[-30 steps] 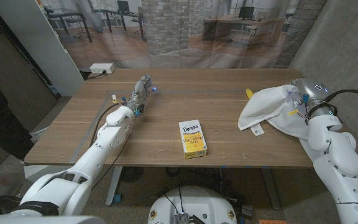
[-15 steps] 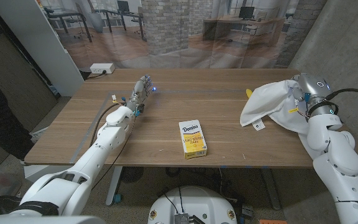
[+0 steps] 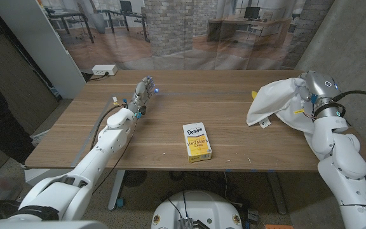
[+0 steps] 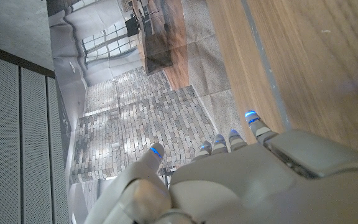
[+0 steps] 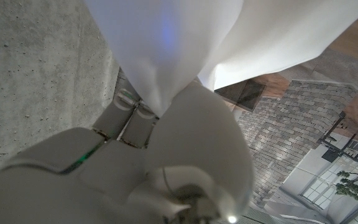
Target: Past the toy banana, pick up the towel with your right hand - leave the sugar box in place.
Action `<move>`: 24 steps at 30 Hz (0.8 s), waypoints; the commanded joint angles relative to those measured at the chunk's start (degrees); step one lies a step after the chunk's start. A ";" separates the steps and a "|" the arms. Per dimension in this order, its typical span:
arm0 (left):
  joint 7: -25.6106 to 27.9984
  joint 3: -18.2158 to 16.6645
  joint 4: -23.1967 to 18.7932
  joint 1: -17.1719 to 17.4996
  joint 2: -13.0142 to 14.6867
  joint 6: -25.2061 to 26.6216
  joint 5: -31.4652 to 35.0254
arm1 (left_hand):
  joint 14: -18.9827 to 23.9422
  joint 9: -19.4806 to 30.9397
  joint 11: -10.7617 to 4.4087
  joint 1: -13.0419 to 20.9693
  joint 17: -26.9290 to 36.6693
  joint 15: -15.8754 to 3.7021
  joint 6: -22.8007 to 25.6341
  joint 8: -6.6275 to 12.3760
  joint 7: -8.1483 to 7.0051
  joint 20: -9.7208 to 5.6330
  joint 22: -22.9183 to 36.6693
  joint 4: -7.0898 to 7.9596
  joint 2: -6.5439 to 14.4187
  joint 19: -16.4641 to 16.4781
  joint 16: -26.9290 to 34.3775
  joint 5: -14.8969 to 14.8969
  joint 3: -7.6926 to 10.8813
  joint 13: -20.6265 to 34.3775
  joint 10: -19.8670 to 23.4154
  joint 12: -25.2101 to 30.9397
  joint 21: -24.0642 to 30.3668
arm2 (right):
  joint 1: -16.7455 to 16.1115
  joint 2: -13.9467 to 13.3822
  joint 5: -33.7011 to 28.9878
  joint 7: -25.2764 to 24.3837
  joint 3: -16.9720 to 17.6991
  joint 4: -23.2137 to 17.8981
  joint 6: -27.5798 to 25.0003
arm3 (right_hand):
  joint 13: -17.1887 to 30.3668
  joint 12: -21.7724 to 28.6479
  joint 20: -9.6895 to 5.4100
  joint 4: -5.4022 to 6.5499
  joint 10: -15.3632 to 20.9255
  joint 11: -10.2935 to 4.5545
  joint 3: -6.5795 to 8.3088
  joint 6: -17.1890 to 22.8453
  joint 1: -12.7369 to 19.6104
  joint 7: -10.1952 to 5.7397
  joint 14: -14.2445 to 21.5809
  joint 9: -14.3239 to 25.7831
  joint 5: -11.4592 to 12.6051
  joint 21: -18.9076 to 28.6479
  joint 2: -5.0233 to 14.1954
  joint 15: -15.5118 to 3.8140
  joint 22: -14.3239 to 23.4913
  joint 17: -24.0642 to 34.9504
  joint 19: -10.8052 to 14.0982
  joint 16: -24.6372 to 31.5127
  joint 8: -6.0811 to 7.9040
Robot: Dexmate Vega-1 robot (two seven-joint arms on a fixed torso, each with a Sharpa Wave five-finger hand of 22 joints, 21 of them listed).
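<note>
**Towel gathered in your right hand at the desk's right edge**

From the head view, your right hand grips the white towel at the far right of the desk. The cloth is bunched at the hand and hangs leftward and down, so its long axis runs roughly across the desk from your hand toward a loose corner with a small tag. A sliver of the toy banana shows just beside the towel's left edge. The sugar box lies near the front middle, long side running away from you, well apart from the towel. Your left hand hovers above the left part of the desk, fingers apart, holding nothing.

Compared with a second ago, the towel sits higher and more bunched, with less of it spread on the desk; the box and left hand have not moved.

The left wrist view shows that hand's fingers spread mostly against the backdrop beyond the desk's edge.

The right wrist view adds the grip: cloth pulled in between the fingers.
</note>
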 commanded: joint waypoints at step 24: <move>-4.23 -1.99 -2.96 2.79 4.23 -0.11 -2.75 | -7.41 0.08 0.16 -0.07 0.27 0.15 -3.31 0.13 -0.24 0.16 0.34 0.02 6.78 -1.92 0.17 0.43 0.32 0.13 -5.00 0.39 -0.23 | -1.70 4.37 -7.70 -10.84 -2.59 -2.60 -3.09 | 0.81 0.09 -4.19 0.19 1.38 -0.26 0.22 0.68 0.61 0.03 1.87 0.31 -0.14 1.98 0.73 -0.75 -0.58 0.85 -0.91 -1.63 0.18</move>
